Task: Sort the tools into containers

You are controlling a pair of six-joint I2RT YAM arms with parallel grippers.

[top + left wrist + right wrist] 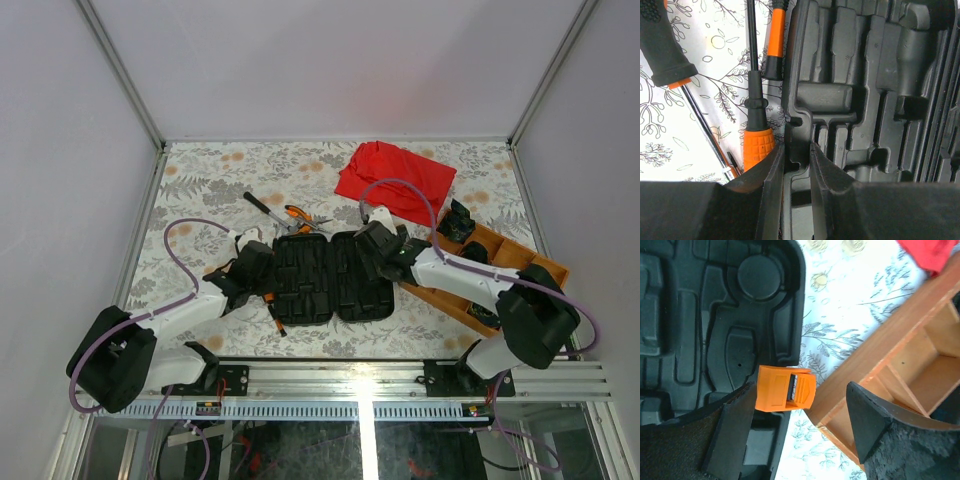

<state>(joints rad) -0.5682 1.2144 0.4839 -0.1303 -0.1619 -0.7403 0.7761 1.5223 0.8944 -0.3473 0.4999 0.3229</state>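
Observation:
The black tool case (333, 278) lies open and flat in the middle, its moulded slots (865, 100) showing. My left gripper (797, 150) is shut on the case's left rim, one finger on each side of the wall. Just left of that rim lie slim black-and-orange screwdrivers (758, 145) and a black handle (665, 45). Orange-handled pliers (300, 215) and a long black-handled hammer (262, 208) rest behind the case. My right gripper (800, 425) stands open at the case's right edge, its fingers either side of the orange latch (785, 388) and touching nothing.
A wooden compartment tray (500, 262) sits right of the case, close to my right fingers (865, 425). A red cloth (395, 178) lies at the back right. Another small screwdriver (272, 312) lies by the case's near left corner.

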